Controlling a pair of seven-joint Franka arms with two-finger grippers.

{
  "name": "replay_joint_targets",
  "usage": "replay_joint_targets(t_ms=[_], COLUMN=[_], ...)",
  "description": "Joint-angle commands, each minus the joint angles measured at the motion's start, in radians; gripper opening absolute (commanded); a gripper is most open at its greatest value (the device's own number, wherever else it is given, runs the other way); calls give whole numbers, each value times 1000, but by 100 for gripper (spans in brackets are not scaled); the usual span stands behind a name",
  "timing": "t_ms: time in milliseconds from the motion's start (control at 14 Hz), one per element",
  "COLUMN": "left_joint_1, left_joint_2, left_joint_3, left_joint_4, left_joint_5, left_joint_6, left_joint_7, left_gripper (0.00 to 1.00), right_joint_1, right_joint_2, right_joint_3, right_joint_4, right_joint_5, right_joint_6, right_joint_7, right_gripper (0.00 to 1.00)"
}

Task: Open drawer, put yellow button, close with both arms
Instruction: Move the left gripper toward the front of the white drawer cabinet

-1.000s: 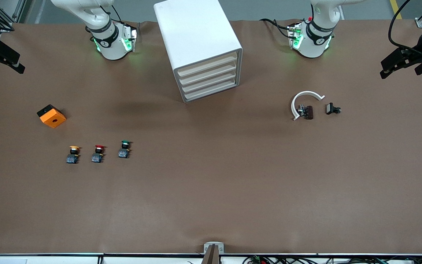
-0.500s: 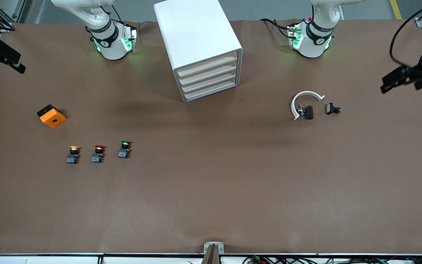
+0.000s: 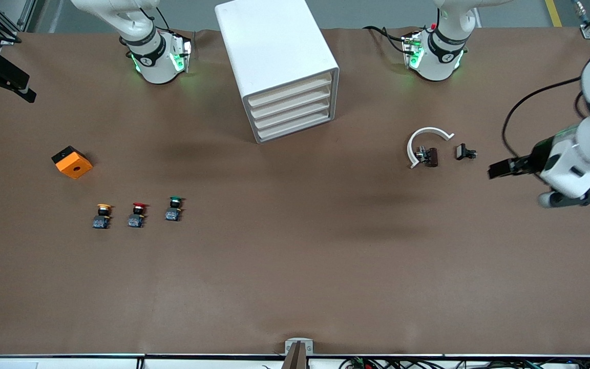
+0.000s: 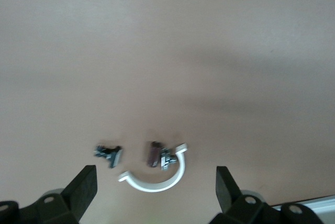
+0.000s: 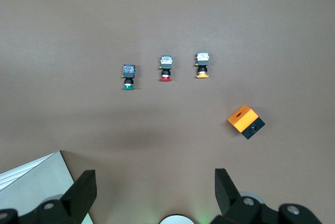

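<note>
The white cabinet [image 3: 269, 46] stands between the two arm bases with all its drawers shut; the drawer [image 3: 290, 91] is the uppermost one. The yellow button [image 3: 103, 215] lies on its side toward the right arm's end of the table, in a row with a red button [image 3: 138, 214] and a green button [image 3: 174, 208]. The right wrist view also shows the yellow button [image 5: 202, 65]. My left gripper [image 3: 500, 168] hangs open and empty over the left arm's end of the table. My right gripper [image 3: 5, 77] waits open over the table edge at the right arm's end.
An orange box [image 3: 71, 162] with a black side lies near the buttons, farther from the front camera. A white C-shaped ring [image 3: 424, 141], a brown part [image 3: 430, 156] and a small black part [image 3: 465, 152] lie near my left gripper [image 4: 156, 182].
My left arm has swung in from the table's edge and come down over the table beside the small parts. The right arm, the buttons and the cabinet have not moved.
</note>
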Motion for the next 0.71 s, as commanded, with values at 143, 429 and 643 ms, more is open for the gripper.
replay_joint_targets(t_ms=[143, 429, 643], left_joint_1=[-130, -259, -371], left_joint_2=[86, 154, 192], left_joint_3=[-10, -10, -10], left_joint_4=[17, 19, 20], left_joint_5=[-17, -16, -19], left_joint_6=[60, 103, 103], left_joint_7=[-254, -531, -820], left_gripper=[100, 100, 100], right_joint_1=[-13, -13, -16], right_joint_2=[-21, -2, 23], right_joint_3=[9, 9, 9], right_joint_4=[-14, 31, 35], right_joint_5=[-18, -19, -21], right_joint_6=[-7, 2, 1], right_joint_7=[-4, 2, -4], right_gripper=[100, 100, 100])
